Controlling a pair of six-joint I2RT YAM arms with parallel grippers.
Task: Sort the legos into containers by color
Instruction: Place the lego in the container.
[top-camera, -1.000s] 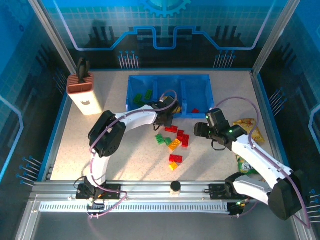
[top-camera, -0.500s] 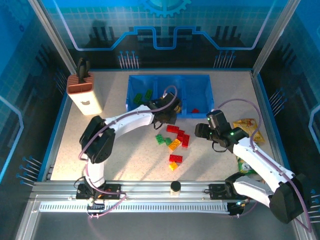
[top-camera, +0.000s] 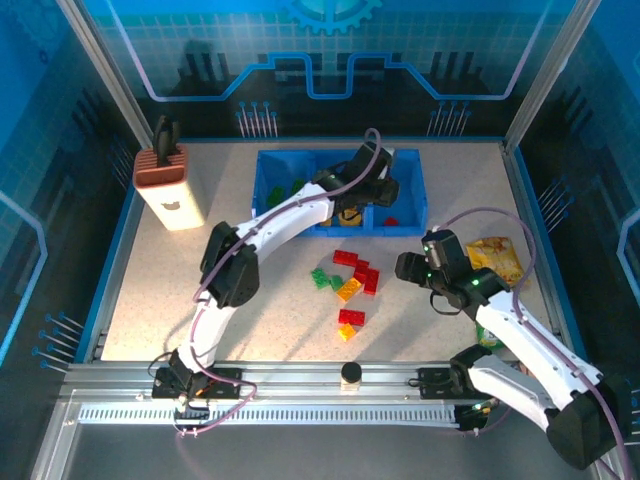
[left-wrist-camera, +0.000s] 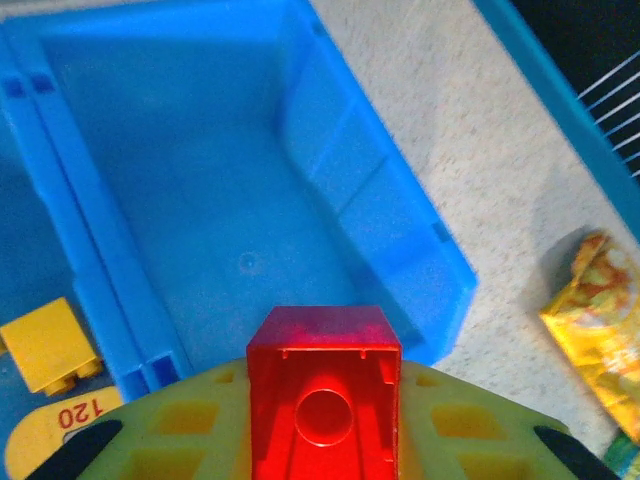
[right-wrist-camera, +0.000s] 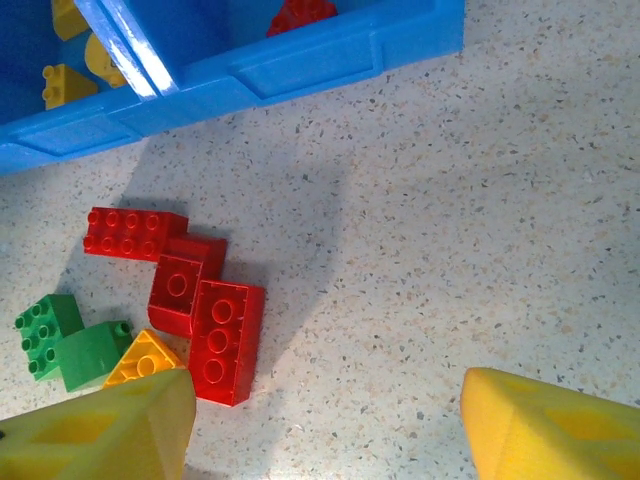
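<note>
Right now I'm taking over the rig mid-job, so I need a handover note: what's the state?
Left gripper: shut on a red brick above the blue tray's right compartment, not yet released.
Right gripper: open, empty, over the table beside the loose pile.
Done: green bricks in the left compartment, yellow brick in the middle, sorted red brick in the right.
Left: the pile's red, green and orange bricks.

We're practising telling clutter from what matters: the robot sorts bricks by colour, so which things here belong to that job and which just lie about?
Belongs to the job: blue tray; loose bricks on the table; red brick in the left gripper; green bricks in the tray.
Just lying about: knife block; snack bag.
</note>
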